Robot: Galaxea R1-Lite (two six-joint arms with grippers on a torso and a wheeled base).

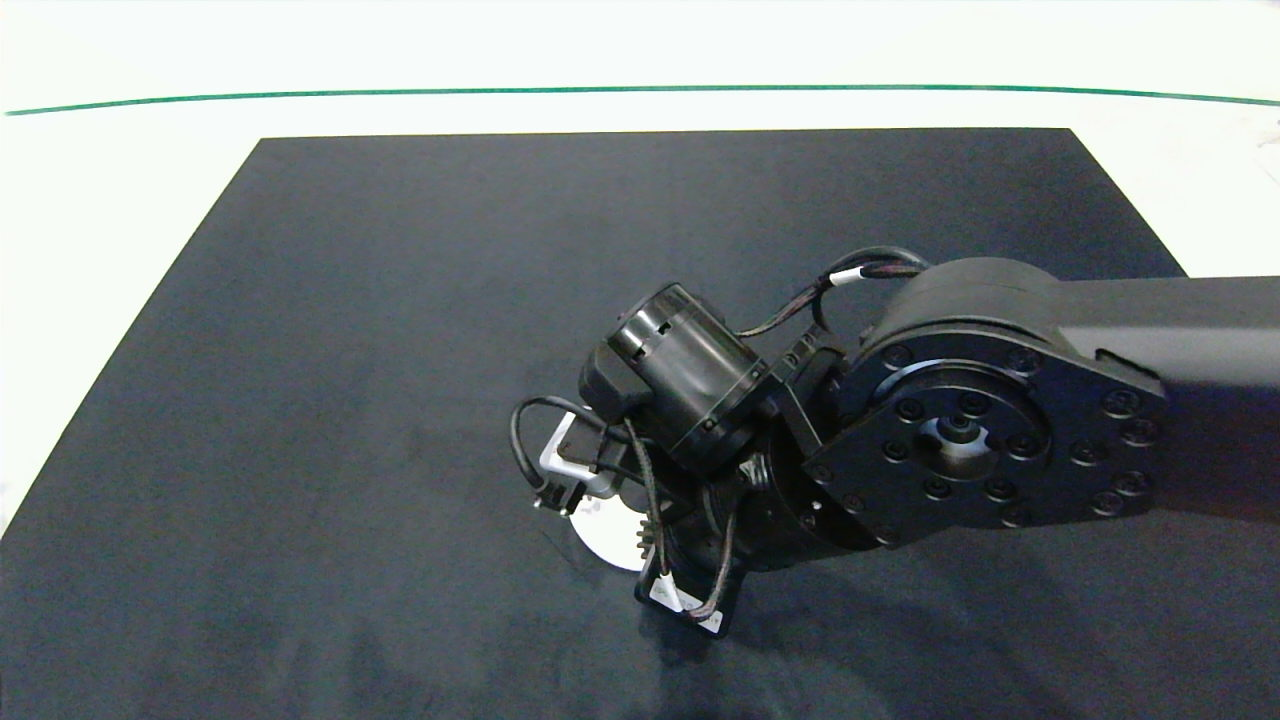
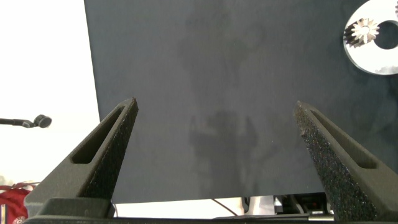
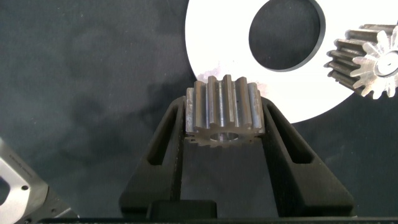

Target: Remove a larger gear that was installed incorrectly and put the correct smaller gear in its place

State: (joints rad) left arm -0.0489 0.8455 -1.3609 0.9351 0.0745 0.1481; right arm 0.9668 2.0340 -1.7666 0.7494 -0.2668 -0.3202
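My right gripper (image 3: pixel 224 115) is shut on the smaller gear (image 3: pixel 222 109), a silver gear with short blunt teeth, gripped by its flanks just over the near rim of a white ring-shaped plate (image 3: pixel 211 56). The larger gear (image 3: pixel 368 59), with long pointed teeth, sits on that plate beside its round hole. In the head view the right arm's wrist (image 1: pixel 690 380) covers most of the plate (image 1: pixel 605 540); only a few gear teeth (image 1: pixel 647 540) show. My left gripper (image 2: pixel 216 112) hangs open over bare mat, with the plate (image 2: pixel 379 59) and the larger gear (image 2: pixel 362 31) far off.
A black mat (image 1: pixel 400 350) covers the white table (image 1: pixel 120 200), which has a green line (image 1: pixel 640 90) across its far side. A light grey bracket (image 1: pixel 560 455) with a cable is part of my right wrist. The left arm is outside the head view.
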